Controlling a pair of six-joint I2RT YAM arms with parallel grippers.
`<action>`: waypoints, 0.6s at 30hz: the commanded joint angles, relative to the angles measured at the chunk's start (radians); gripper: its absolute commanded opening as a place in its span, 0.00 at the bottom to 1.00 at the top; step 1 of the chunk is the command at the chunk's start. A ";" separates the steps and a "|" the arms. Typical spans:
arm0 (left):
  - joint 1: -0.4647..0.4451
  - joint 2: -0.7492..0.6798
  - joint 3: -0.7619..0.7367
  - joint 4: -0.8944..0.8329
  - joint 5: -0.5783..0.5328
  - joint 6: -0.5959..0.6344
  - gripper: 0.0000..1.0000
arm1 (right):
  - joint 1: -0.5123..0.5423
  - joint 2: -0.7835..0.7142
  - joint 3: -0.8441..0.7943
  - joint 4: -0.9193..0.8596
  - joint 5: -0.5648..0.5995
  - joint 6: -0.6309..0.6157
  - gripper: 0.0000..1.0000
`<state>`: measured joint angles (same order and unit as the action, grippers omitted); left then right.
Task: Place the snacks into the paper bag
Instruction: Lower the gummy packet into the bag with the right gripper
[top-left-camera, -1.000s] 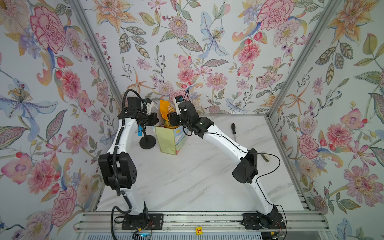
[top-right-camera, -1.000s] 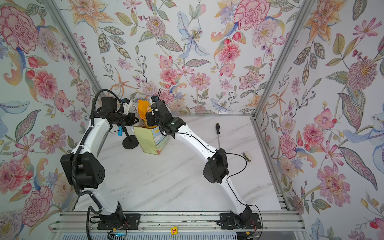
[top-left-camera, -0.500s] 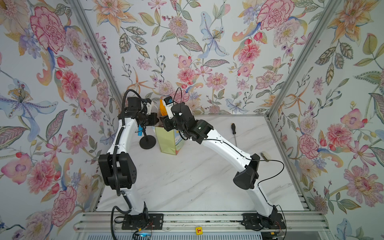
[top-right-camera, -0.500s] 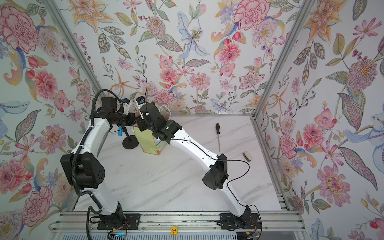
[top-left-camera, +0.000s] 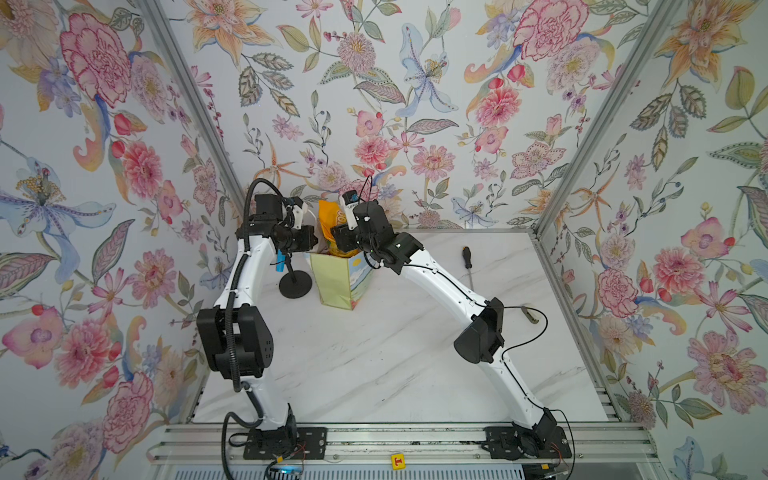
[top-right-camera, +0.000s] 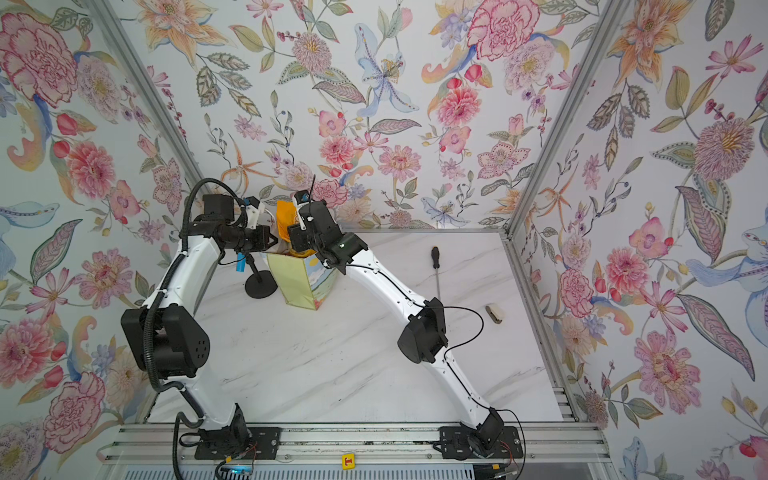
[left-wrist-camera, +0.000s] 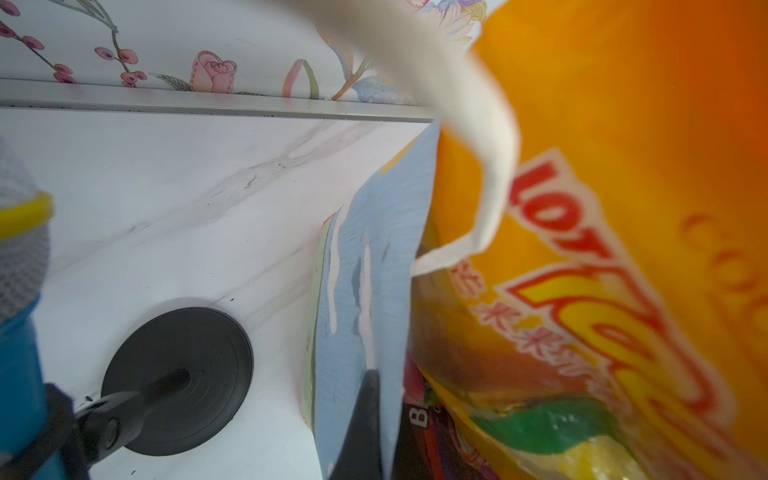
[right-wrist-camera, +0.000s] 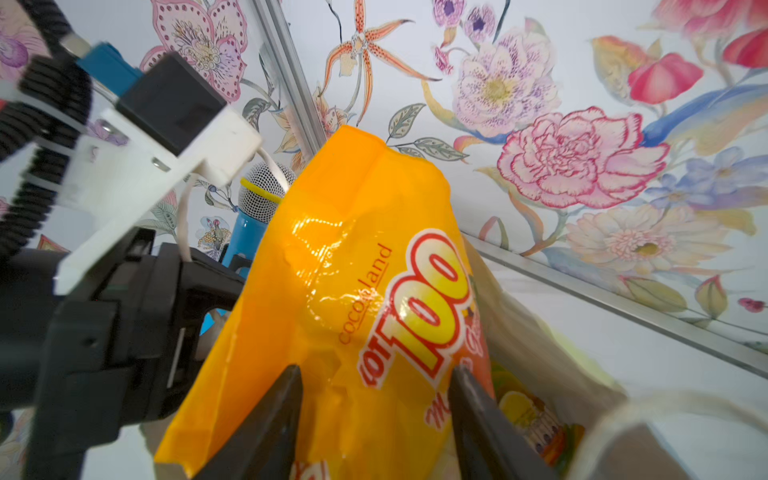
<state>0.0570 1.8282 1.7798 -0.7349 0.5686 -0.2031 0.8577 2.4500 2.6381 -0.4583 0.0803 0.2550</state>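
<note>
Toward the back-left of the worktop (top-left-camera: 374, 365), in both top views, the paper bag (top-left-camera: 334, 282) stands upright. An orange snack packet (top-left-camera: 327, 216) pokes from its mouth, with the left hand (top-left-camera: 311, 242) and right hand (top-left-camera: 337, 243) at its rim. From the left wrist, the left hand is pinched shut on the bag's painted wall (left-wrist-camera: 374, 270). From the right wrist, the right hand's fingers (right-wrist-camera: 274, 424) stand apart, straddling the packet (right-wrist-camera: 353, 270).

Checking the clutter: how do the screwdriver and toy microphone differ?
The screwdriver lies flat, right of the paper bag; the toy microphone stands on a round base, left of it. The screwdriver's handle is black; the microphone's body is blue. Both sit outside the bag.
</note>
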 joint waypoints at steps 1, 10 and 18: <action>0.013 -0.047 0.005 0.029 0.022 -0.009 0.03 | 0.002 0.023 0.012 -0.020 -0.042 0.070 0.57; 0.013 -0.046 0.006 0.028 0.019 -0.009 0.03 | -0.018 0.042 -0.048 -0.132 0.045 0.187 0.38; 0.013 -0.055 0.007 0.042 0.053 -0.021 0.04 | -0.040 0.051 -0.040 -0.176 0.003 0.211 0.45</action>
<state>0.0570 1.8282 1.7798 -0.7349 0.5728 -0.2100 0.8314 2.4565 2.6251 -0.4873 0.0853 0.4496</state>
